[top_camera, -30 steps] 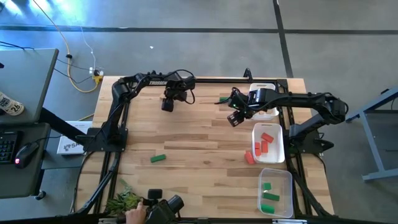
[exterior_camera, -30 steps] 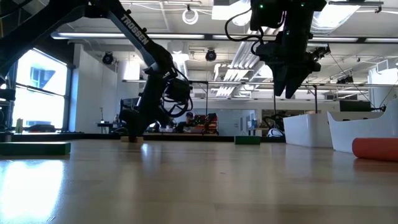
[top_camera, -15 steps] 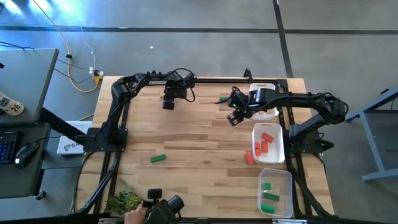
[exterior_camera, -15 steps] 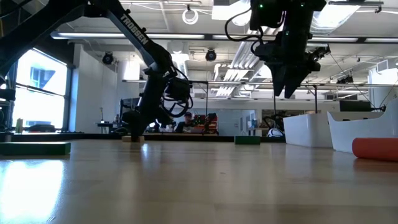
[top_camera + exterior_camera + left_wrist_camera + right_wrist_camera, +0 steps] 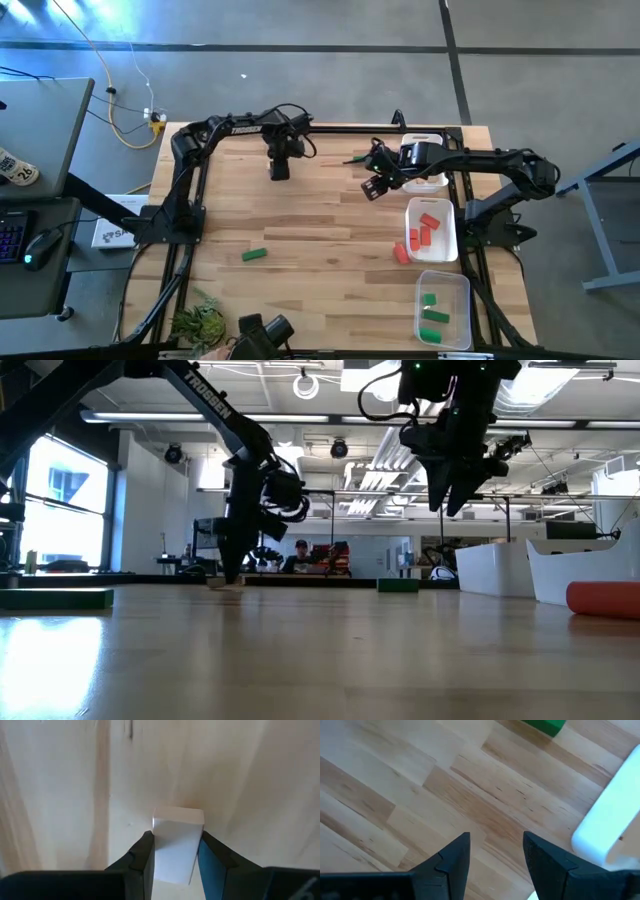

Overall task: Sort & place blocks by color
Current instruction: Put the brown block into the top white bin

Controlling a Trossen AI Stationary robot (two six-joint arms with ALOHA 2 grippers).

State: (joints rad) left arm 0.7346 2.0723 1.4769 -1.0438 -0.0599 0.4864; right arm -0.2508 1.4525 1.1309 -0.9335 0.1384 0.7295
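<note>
My left gripper (image 5: pixel 278 172) points down at the table's far left and is shut on a pale tan block (image 5: pixel 177 845). My right gripper (image 5: pixel 372 189) hangs open above the table, farther right, with nothing between its fingers (image 5: pixel 492 857). One green block (image 5: pixel 360 159) lies flat on the wood near the far edge, close to the right gripper, and another green block (image 5: pixel 254 255) lies toward the near left. A red block (image 5: pixel 401 253) rests on the table beside the white tray (image 5: pixel 447 222), which holds red blocks. The clear tray (image 5: pixel 462 300) holds green blocks. My left gripper pinches the tan block's two opposite side faces (image 5: pixel 159 851) between its two fingers, which come from above and point down. The block's far end (image 5: pixel 178 815) juts out past the fingertips. Whether it hangs clear of the wood or still touches it, I cannot tell.
A second white tray (image 5: pixel 432 182) sits under my right arm at the far right. A camera (image 5: pixel 262 335) and a green plant (image 5: pixel 195 325) stand at the near edge. Bare wood lies across the table's middle.
My left gripper has risen a little, shifted slightly toward the table's right edge and rolled about its own axis, so it now stands more upright. The tan block has gone along with it. My right arm has kept still.
</note>
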